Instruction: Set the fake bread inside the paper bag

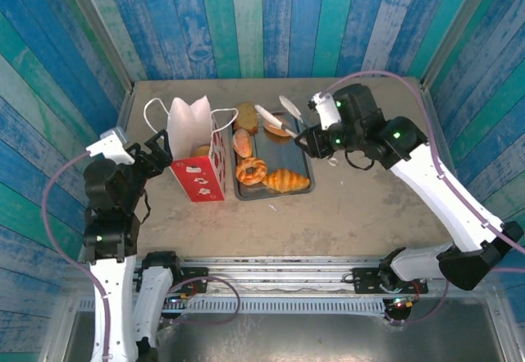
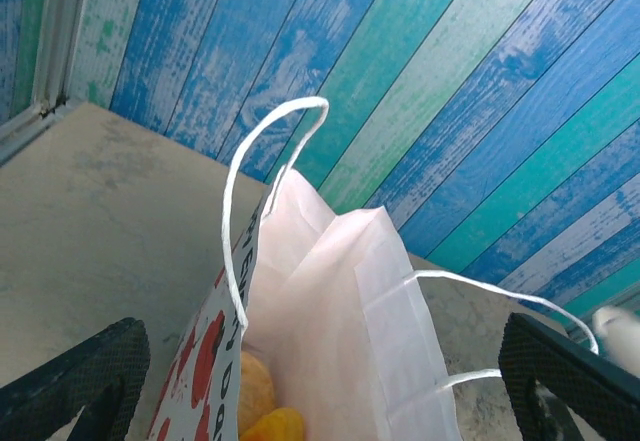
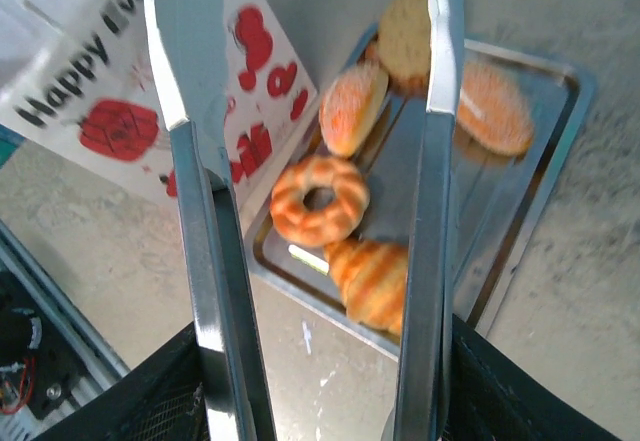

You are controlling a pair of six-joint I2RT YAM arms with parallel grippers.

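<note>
Bread (image 1: 250, 170) lies mostly on the tray (image 1: 271, 197) at the centre of the top view, just right of the bag (image 1: 197, 163). The left wrist view shows a golden piece or two already down inside the bag.

Tongs (image 1: 271, 120), clamped in the right gripper (image 1: 306, 139), hang over the tray's upper end. Their blades are apart, with nothing between them. The left gripper (image 1: 160, 150) stands wide open at the bag's left side, the bag's mouth beyond its fingertips. Whether it touches the paper I cannot tell.

The croissant (image 1: 286, 181) lies along the tray's lower rim, its long axis left to right in the frame, a tip at each end. The bun (image 1: 242, 143) runs roughly up and down the frame. The donut (image 1: 250, 170) is round, so it has no axis to mind.

To do the pick well, I would set one blade on each side of a piece's narrow width, across the long axis, not end to end. These glossy shells look slippery, so squeeze gently and lift clear of the rim. Then carry the piece left and let go low inside the mouth.
</note>
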